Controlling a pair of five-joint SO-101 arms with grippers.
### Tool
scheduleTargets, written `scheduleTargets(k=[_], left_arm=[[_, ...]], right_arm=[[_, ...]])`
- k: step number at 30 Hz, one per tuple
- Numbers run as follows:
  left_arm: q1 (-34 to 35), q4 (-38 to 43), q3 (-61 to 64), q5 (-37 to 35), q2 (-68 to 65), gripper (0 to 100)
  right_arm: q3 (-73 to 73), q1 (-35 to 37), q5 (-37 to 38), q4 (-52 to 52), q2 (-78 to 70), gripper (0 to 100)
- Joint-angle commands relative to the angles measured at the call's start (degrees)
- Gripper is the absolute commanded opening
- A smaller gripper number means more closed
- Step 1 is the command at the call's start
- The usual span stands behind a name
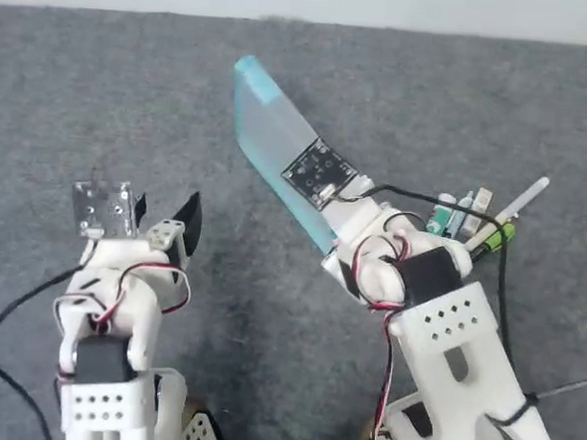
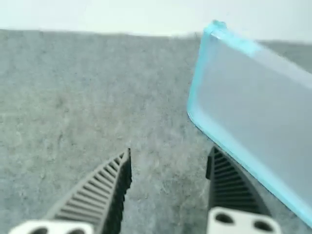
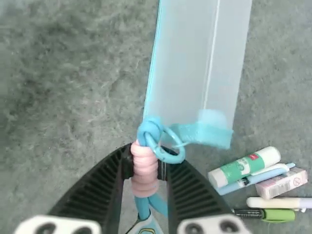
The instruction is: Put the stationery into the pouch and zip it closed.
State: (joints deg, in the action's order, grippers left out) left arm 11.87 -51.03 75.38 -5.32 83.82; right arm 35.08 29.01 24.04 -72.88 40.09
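The translucent blue pouch [image 3: 200, 63] slants out from the right gripper [image 3: 146, 163], whose jaws are narrowed onto its pink beaded zip pull [image 3: 145, 170]. The stationery [image 1: 473, 221] lies outside it in a bunch on the grey mat [image 1: 102, 89] beside that arm: glue stick [image 3: 243, 165], eraser [image 3: 282, 183], pens [image 3: 278, 202]. The left gripper [image 2: 168, 168] hangs near the pouch, part open and holding nothing
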Motion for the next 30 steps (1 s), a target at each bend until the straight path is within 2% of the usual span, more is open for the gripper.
scheduleTargets(k=[1,8,15,20,26,30], left_arm=[[-0.3,1.0,2.4,0.6,6.3,24],[-0.3,0.9,2.9,0.6,6.7,24],[-0.2,0.8,2.9,0.6,6.7,24],[-0.3,0.7,2.9,0.6,6.7,24],[-0.3,0.8,2.9,0.6,6.7,24],[-0.3,0.8,2.9,0.6,6.7,24]], right_arm=[[-1.8,4.2,0.6,-2.2,0.2,0.7],[4.1,4.0,-6.7,3.7,0.1,15.3],[10.9,3.3,-10.0,11.5,0.1,15.3],[11.5,0.7,-10.0,13.8,0.1,7.0],[15.2,1.2,-18.4,17.2,0.2,17.6],[17.9,1.5,-21.3,22.4,0.2,19.1]])
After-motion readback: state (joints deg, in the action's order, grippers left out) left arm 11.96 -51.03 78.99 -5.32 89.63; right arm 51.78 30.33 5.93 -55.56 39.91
